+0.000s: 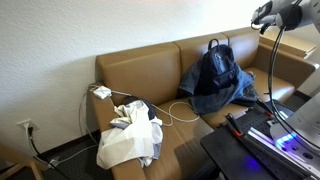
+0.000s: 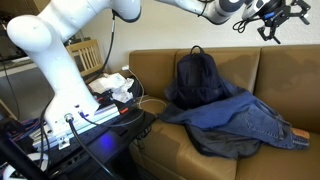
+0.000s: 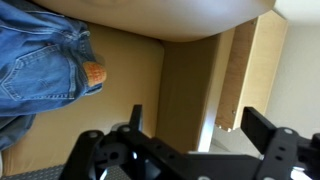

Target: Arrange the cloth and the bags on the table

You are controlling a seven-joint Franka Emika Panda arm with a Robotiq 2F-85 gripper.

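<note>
The black backpack (image 1: 216, 62) (image 2: 197, 72) stands upright against the backrest of a brown couch (image 1: 140, 70) (image 2: 290, 75). The dark blue denim cloth (image 1: 232, 95) (image 2: 245, 125) (image 3: 40, 60) lies spread over the seat in front of and beside the backpack. At the couch's other end sits the white fabric tote (image 1: 122, 148) (image 2: 118, 85), crumpled, with a dark piece peeking out from underneath. My gripper (image 1: 265, 14) (image 2: 283, 20) (image 3: 198, 128) hangs high above the couch's denim end, open and holding nothing.
A white cable (image 1: 172, 112) with a charger (image 1: 101, 92) runs across the left seat. A wall outlet (image 1: 25, 127) is low beside the couch. The robot's black stand (image 1: 250, 145) (image 2: 90, 130) is in front of the couch. A wooden chair (image 2: 85, 55) stands behind.
</note>
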